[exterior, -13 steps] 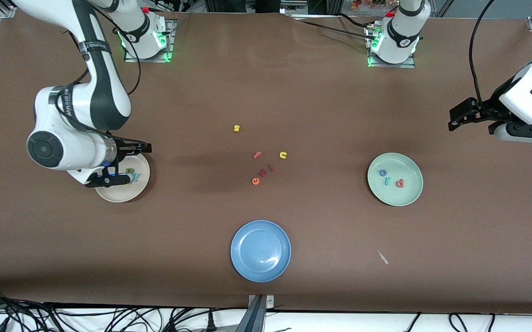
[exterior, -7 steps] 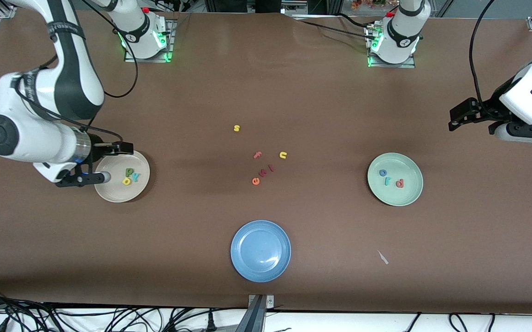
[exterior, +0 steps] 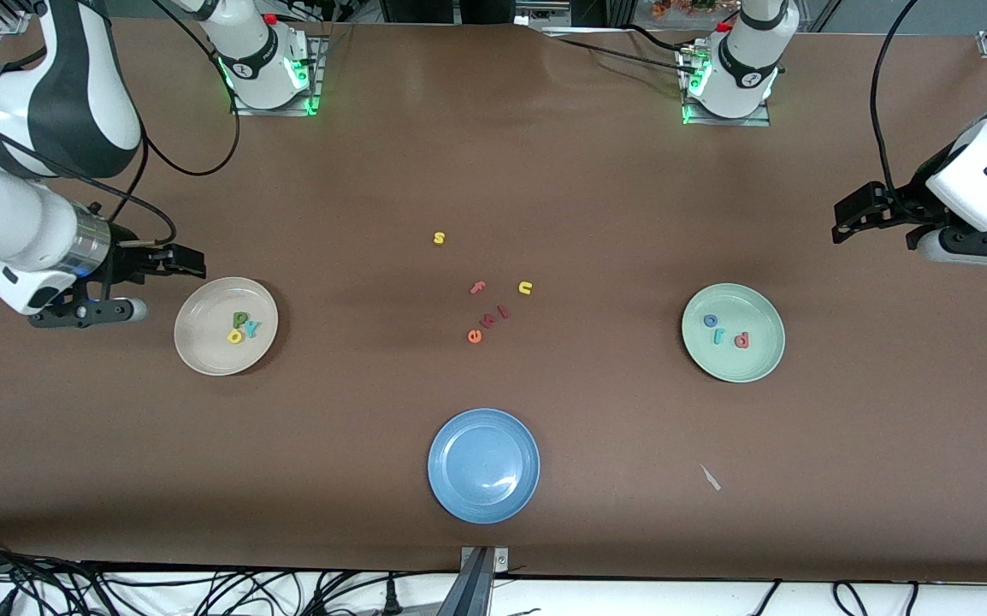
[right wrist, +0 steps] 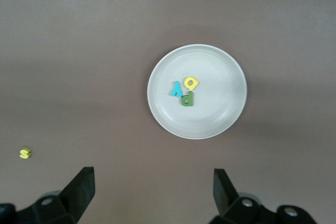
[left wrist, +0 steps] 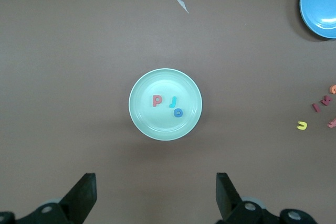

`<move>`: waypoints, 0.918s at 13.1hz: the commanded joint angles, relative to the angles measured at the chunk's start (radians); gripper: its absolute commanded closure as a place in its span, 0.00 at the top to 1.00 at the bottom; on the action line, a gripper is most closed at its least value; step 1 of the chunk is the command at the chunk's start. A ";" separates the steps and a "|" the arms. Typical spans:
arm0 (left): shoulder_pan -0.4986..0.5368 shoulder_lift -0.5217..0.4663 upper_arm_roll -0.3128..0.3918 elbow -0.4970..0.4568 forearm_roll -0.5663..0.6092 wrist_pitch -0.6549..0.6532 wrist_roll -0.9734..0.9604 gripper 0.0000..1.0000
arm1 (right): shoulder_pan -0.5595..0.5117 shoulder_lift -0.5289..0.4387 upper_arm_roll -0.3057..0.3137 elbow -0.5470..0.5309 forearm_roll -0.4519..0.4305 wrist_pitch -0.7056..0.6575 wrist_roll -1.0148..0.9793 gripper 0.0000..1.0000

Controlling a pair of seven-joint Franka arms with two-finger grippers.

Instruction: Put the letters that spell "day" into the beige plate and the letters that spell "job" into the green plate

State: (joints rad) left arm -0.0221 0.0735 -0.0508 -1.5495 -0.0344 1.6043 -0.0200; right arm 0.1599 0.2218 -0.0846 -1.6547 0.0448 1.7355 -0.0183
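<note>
Plainly, stage: we judge the sorting done; both words lie in their plates
Beige plate (exterior: 226,326): toward the right arm's end of the table; we see the dark green "d" (exterior: 239,319), the yellow "a" (exterior: 235,336) and the teal "y" (exterior: 251,328) clustered in it, touching or nearly so
Green plate (exterior: 733,333): toward the left arm's end; we count the blue "o" (exterior: 710,321), the teal "j" (exterior: 718,335) and the red "b" (exterior: 742,340) in a short row inside
Right gripper (exterior: 156,281): fingers spread wide, holding nothing; over bare table just beside the beige plate
Left gripper (exterior: 876,221): jaws wide and empty; it waits high over bare table, well apart from the green plate
Leftovers: the yellow "s" (exterior: 439,238), yellow "u" (exterior: 525,288), pink "f" (exterior: 477,287) and orange "e" (exterior: 475,336) lie mid-table; the blue plate (exterior: 483,464) holds nothing
Next move: we think none on the letters; only parking the arms
</note>
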 commanded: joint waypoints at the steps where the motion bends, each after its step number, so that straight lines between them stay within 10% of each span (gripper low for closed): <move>1: 0.005 0.008 -0.003 0.020 0.011 -0.007 0.018 1.00 | -0.019 -0.031 0.029 -0.005 -0.051 -0.011 0.027 1.00; 12: 0.005 0.008 -0.003 0.022 0.010 -0.007 0.018 1.00 | -0.100 -0.237 0.065 -0.042 -0.037 -0.031 0.086 1.00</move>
State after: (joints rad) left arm -0.0221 0.0742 -0.0508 -1.5491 -0.0344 1.6043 -0.0200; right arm 0.0899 0.0295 -0.0404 -1.6727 0.0000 1.7143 0.0597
